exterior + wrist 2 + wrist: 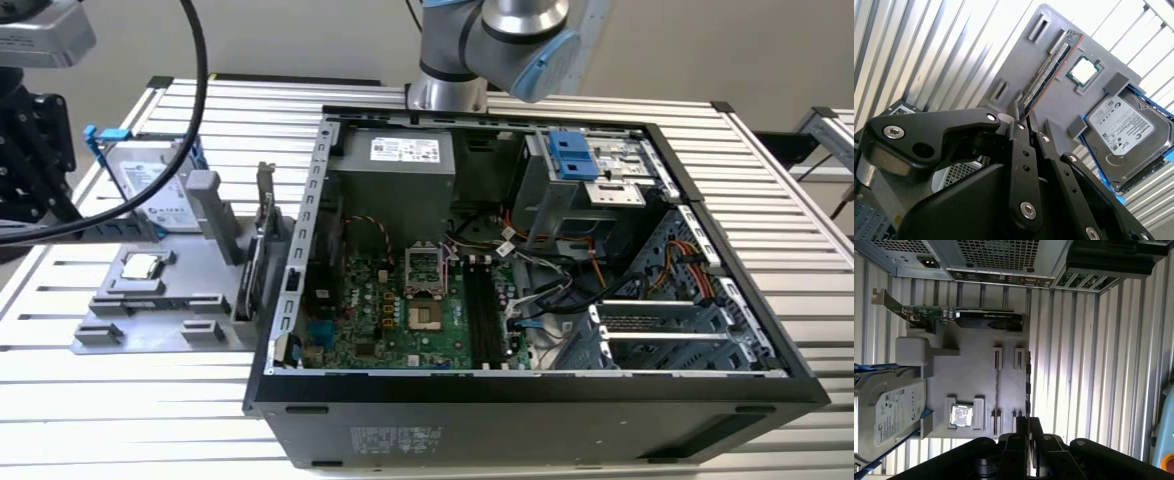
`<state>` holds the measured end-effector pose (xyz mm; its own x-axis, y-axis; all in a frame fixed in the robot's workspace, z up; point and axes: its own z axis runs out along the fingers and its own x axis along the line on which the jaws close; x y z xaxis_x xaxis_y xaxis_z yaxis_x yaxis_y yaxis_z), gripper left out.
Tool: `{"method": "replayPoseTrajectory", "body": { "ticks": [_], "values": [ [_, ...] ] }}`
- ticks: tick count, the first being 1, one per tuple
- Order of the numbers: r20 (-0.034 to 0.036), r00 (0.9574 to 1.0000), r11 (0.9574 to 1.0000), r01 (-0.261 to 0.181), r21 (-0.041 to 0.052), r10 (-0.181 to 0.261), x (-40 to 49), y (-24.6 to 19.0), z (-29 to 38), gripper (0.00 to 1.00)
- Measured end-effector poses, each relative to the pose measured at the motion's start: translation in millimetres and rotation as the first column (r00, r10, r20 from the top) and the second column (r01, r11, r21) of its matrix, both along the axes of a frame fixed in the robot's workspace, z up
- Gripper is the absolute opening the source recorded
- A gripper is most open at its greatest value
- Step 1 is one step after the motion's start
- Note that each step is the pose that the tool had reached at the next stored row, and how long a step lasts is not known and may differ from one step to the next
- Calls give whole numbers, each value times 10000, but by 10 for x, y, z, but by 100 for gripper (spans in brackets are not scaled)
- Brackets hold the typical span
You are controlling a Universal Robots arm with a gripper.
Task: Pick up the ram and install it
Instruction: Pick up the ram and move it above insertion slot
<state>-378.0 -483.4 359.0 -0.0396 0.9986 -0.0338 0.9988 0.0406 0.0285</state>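
The ram is a long thin stick standing on its edge in a slot of the grey fixture, beside a square processor chip. In the first wrist view the ram shows edge-on as a thin line between two pairs of slot holders. My gripper hovers above the near end of the stick, its black fingers closed on another ram stick held between them. In the first wrist view the gripper is apart from the ram in the slot. The long black motherboard slots lie inside the open computer case.
On the grey fixture also rest a hard drive in a blue frame and an upright card with a metal bracket. The case stands close on the exterior view's right of the fixture. Cables and a drive cage fill its far half.
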Motion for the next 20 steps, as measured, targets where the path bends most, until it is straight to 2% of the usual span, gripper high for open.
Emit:
{"method": "replayPoseTrajectory", "body": {
  "ticks": [20],
  "values": [
    [-1,10000,10000,0,-1,0,0,0,169,0]
  ]
}}
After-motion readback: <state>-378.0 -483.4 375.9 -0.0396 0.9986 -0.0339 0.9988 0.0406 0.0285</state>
